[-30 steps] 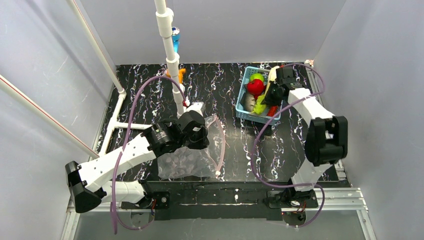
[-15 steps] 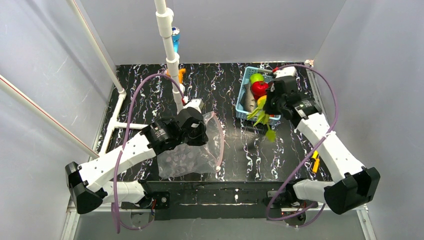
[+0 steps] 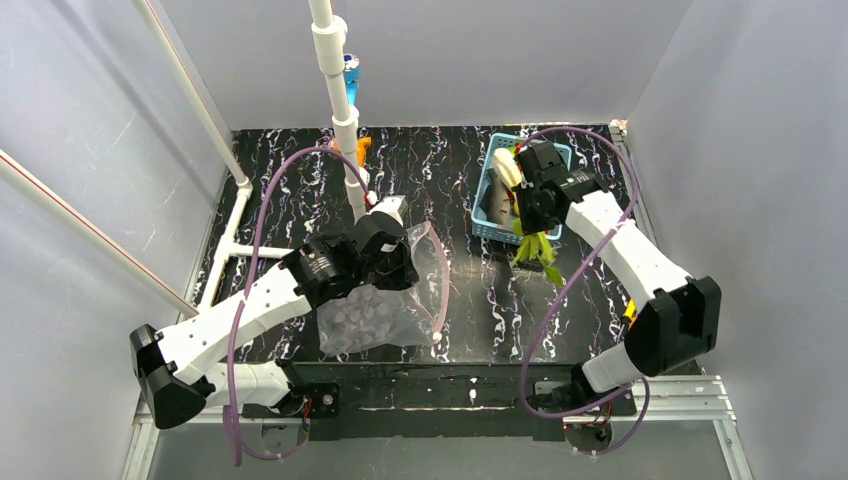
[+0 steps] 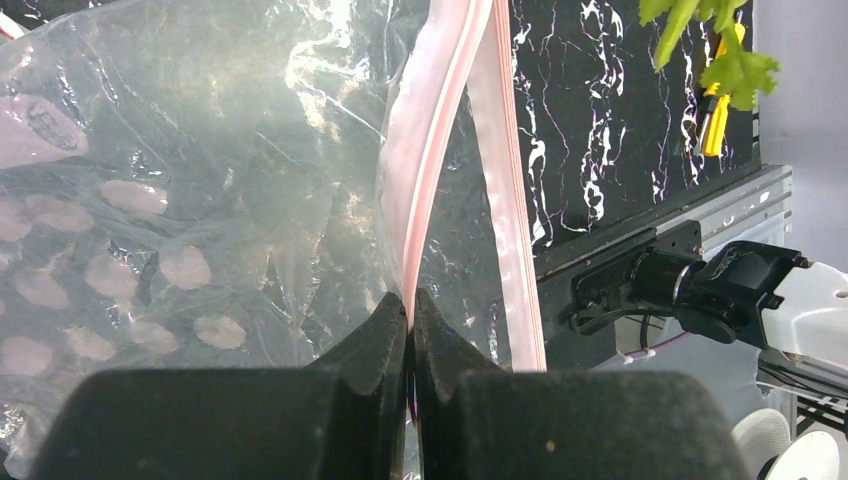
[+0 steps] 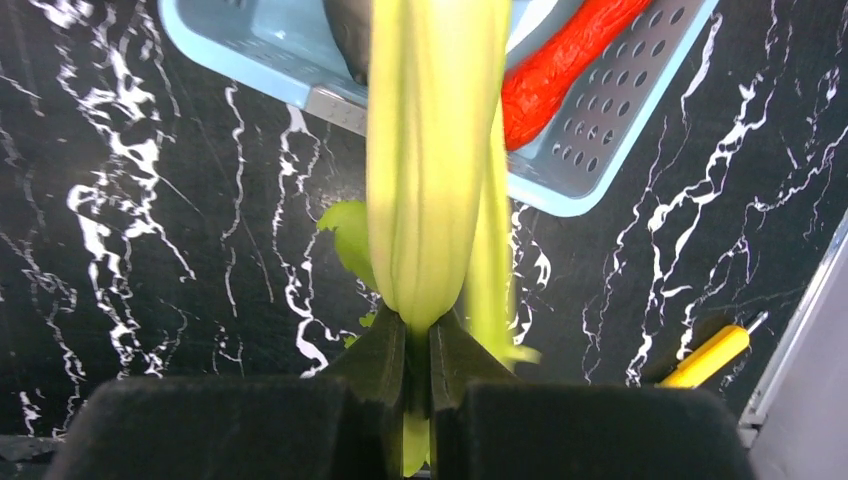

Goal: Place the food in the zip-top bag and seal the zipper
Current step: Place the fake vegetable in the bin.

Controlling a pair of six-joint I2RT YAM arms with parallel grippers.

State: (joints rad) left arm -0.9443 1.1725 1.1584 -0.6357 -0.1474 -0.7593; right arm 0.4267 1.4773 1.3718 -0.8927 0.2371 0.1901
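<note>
The right tool (image 5: 418, 338) is gripping a long white-and-green toy leek (image 5: 430, 150) partway along its pale green stalk, jaws pressed nearly together around it. It is holding the leek raised over the near corner of a light-blue slotted plastic basket (image 5: 600, 130) at the far right of the black, white-veined table (image 3: 440, 170). In the overhead view the leek's white end is pointing over the basket while its green leaves are hanging past the basket's near rim, above the table. A red toy chilli (image 5: 570, 60) is lying inside the basket; the arm is hiding most of what else is in there. The left tool (image 4: 411, 305) is pinching, jaws fully together, one side of the narrow pale pink zipper strip (image 4: 440, 120) of a floppy clear plastic zip-top bag printed with pale pink dots (image 4: 180, 200). The bag's body is resting on the table in front of the left arm, well apart from the basket, its mouth facing right and gaping, the strip's other side curving away from the pinched one. A small yellow stick-shaped object (image 5: 710, 355) is lying on the table near its right edge, and a white pipe frame (image 3: 340, 110) is standing behind the bag.
</note>
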